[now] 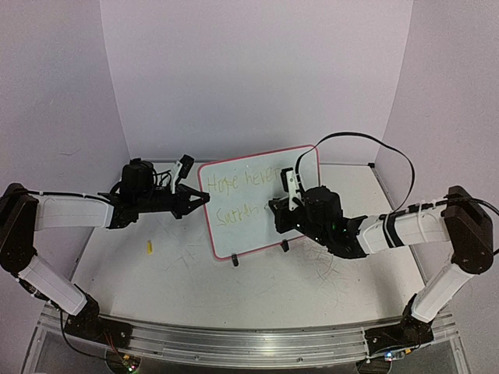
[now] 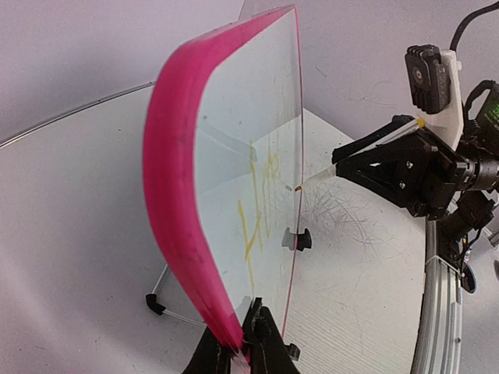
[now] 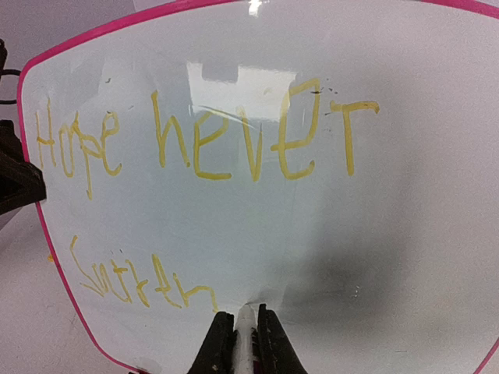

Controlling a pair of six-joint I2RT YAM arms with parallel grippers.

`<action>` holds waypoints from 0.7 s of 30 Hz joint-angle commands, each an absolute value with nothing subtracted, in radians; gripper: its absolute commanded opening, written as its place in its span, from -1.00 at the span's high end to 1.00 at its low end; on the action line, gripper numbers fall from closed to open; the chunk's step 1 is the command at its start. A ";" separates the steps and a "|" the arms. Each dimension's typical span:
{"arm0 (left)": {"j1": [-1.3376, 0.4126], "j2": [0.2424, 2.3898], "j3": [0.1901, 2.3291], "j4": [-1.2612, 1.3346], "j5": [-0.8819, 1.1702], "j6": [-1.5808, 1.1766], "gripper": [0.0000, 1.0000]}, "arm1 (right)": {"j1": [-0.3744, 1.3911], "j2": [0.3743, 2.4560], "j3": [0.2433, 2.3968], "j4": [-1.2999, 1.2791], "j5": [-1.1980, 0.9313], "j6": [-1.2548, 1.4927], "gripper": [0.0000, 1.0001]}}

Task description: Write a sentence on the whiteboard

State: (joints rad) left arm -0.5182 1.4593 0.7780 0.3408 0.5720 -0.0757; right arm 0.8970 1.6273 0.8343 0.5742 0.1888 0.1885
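Note:
The whiteboard stands tilted on the table on two black clip feet, with a pink-red frame. My left gripper is shut on its left edge; in the left wrist view the fingers pinch the pink frame. The sentence is yellow: "Hope never" above, "Surren" below. My right gripper is shut on a white marker whose tip touches the board just right of the lower line's last letter. The marker tip also shows in the left wrist view.
A small yellow marker cap lies on the table left of the board. Thin grey scratch marks cover the table in front of the right arm. A black cable arcs above the right arm.

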 commanded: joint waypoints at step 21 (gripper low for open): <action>-0.511 1.468 0.792 0.285 0.448 0.046 1.00 | 0.907 1.689 0.915 0.572 0.174 0.165 1.00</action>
